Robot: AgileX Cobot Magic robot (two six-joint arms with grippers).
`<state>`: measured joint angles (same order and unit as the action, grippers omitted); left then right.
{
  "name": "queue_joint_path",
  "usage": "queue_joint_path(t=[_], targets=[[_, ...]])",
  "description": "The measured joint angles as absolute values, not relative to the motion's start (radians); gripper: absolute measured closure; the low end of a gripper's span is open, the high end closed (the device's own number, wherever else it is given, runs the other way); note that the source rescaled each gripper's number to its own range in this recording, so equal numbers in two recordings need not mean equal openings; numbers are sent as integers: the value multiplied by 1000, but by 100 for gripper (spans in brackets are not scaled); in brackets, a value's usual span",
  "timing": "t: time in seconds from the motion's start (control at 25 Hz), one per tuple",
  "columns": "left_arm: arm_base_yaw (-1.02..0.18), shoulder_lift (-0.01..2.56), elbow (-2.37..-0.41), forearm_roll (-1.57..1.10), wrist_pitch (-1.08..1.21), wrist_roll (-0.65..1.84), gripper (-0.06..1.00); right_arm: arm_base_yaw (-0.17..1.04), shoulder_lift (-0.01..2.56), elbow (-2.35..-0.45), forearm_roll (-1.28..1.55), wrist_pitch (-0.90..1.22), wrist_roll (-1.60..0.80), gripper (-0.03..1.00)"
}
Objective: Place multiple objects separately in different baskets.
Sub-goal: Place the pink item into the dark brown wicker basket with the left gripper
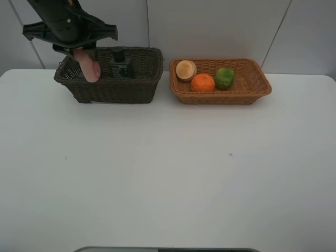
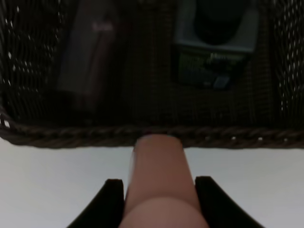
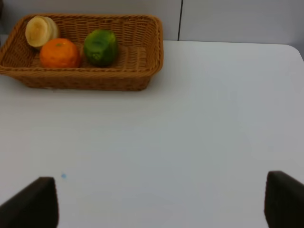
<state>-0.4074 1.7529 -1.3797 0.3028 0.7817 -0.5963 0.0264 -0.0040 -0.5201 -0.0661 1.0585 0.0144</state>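
L claw (image 2: 159,202) grips pink bottle (image 2: 159,190) over dark basket (image 1: 113,89) rim; R claw (image 3: 161,199) wide, empty.

Two baskets at table (image 1: 168,173) rear, side by side: deep basket (image 1: 113,89) left, shallow basket (image 1: 247,86) right. Rectangular bottle (image 1: 121,66) inside deep basket. Pale round item (image 1: 186,70), orange (image 1: 203,82), round fruit (image 1: 224,77) inside shallow basket, left to right.

Dark basket (image 1: 113,89) part free, w/ green bottle (image 1: 121,67); tan basket (image 1: 220,94) right half free.
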Motion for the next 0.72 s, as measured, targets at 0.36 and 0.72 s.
queue_joint_path(t=[0.36,0.72], targets=[[-308,1796,-1418,363,619,-593,61,26,-4,-520,-66,1058,14,12],[-284,1934,-1418,363,488,-593,61,26,-4,-520,-66,1058,14,12]])
